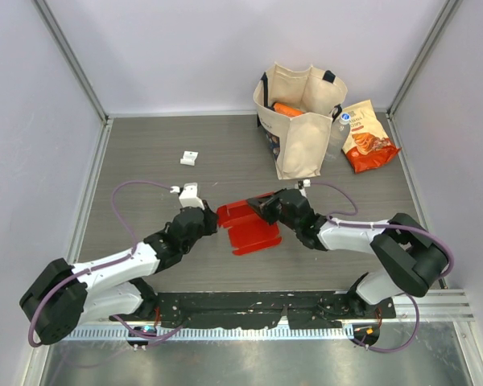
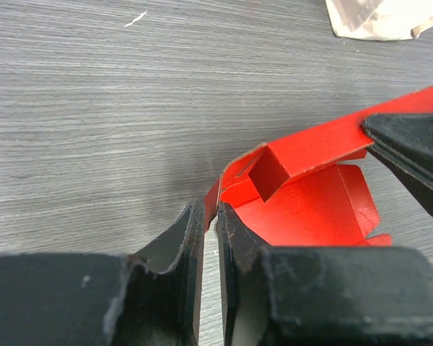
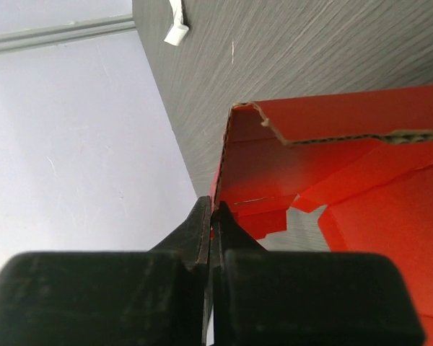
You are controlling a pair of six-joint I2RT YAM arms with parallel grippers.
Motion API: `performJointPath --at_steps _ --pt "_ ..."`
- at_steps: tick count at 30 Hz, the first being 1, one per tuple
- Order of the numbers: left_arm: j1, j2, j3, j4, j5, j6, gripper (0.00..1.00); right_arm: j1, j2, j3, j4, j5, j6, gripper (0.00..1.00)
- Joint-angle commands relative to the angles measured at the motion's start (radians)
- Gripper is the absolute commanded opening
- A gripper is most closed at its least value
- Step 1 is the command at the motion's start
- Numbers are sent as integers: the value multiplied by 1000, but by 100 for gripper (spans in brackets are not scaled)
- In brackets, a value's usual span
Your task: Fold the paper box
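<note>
The paper box (image 1: 253,233) is a bright red card sheet, partly folded, with walls raised, lying on the grey table between the two arms. My left gripper (image 1: 216,219) is at its left side. In the left wrist view the left gripper (image 2: 211,209) is slightly open at the edge of the upright left wall of the paper box (image 2: 310,209). My right gripper (image 1: 262,206) holds the far wall. In the right wrist view the right gripper (image 3: 213,210) pinches the edge of that raised wall of the paper box (image 3: 346,144). One black finger of the right gripper (image 2: 411,144) shows in the left wrist view.
A beige tote bag (image 1: 302,121) stands at the back with an orange item inside. An orange-red snack bag (image 1: 369,138) lies to its right. A small white piece (image 1: 189,158) lies at the back left. Pale walls enclose the table.
</note>
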Motion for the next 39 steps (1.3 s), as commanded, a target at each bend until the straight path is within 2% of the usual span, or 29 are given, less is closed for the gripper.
performJointPath --at_steps 1,3,4,7,12,15,17,18,19,23,27,29,35,37,38,39 --pt "20 -19 -6 2 -12 22 17 5 -23 -55 45 32 -140 0" --pt "27 -10 -5 6 -2 22 20 7 -9 -67 91 29 -145 0" --pt "26 -8 -2 9 5 22 26 5 -6 -82 117 28 -151 0" --pt "27 1 2 3 11 13 35 5 11 -87 159 17 -157 1" --pt "29 -2 -12 -17 15 -8 36 5 33 -93 237 17 -130 0" --pt "35 -13 -31 -41 9 -68 28 5 40 -93 263 28 -92 1" --pt "38 -19 -38 -80 3 -134 29 4 57 -101 312 26 -41 1" --pt "38 -19 -50 -87 2 -162 39 4 65 -107 330 25 -30 0" --pt "41 -16 -58 -95 2 -186 43 4 72 -105 340 23 -24 0" --pt "93 -4 -74 -51 95 -205 45 4 115 -133 407 21 -21 1" --pt "104 -24 -69 -9 114 -148 56 4 161 -199 487 20 8 0" --pt "112 -17 -54 -35 106 -131 56 4 177 -210 515 18 13 0" --pt "121 6 -32 -74 115 -154 42 4 189 -214 521 17 7 1" --pt "121 4 -43 -66 120 -165 42 4 175 -200 513 14 -5 0" --pt "123 4 -47 -64 121 -169 44 4 171 -193 486 12 -6 1" --pt "121 9 -48 -64 126 -171 50 4 169 -179 479 12 -6 0"
